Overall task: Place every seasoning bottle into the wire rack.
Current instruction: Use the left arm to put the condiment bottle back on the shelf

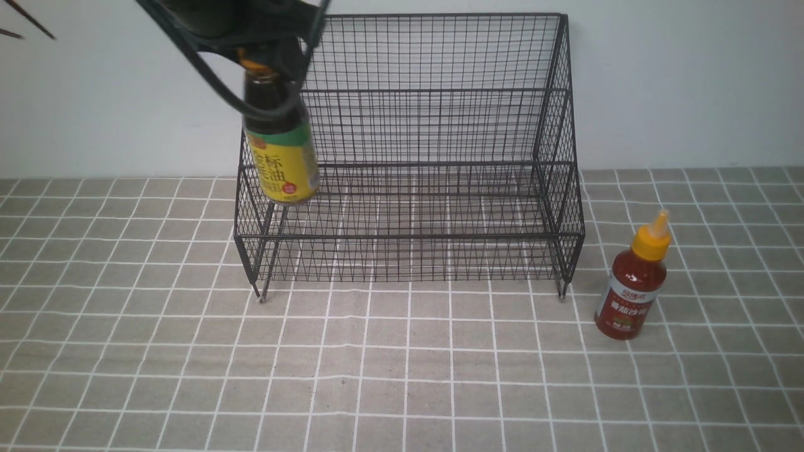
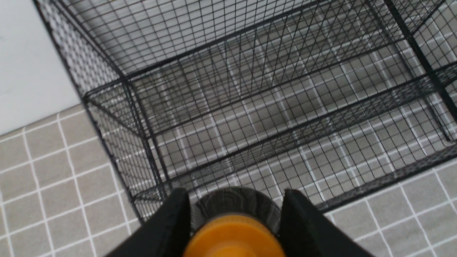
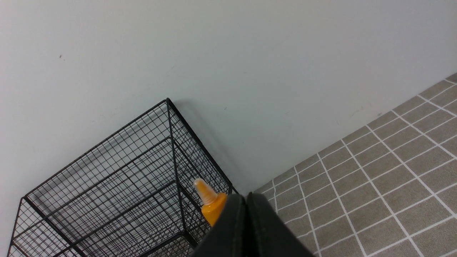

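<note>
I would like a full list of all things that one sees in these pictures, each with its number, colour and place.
dark brown seasoning bottle: one, dark brown with yellow-green label and orange cap, held in the air at the rack's left end.
red seasoning bottle: one, red with white-red label and orange nozzle cap, upright on the tablecloth, right of the rack and apart from it.
wire rack: one, black, on the tablecloth against the wall, no bottle inside.
tablecloth: one, grey-beige with white grid lines, under everything.
wall: one, white, behind the rack.
left claw: one, black, shut on the dark brown seasoning bottle near its cap.
right claw: one, black, shut, empty.
</note>
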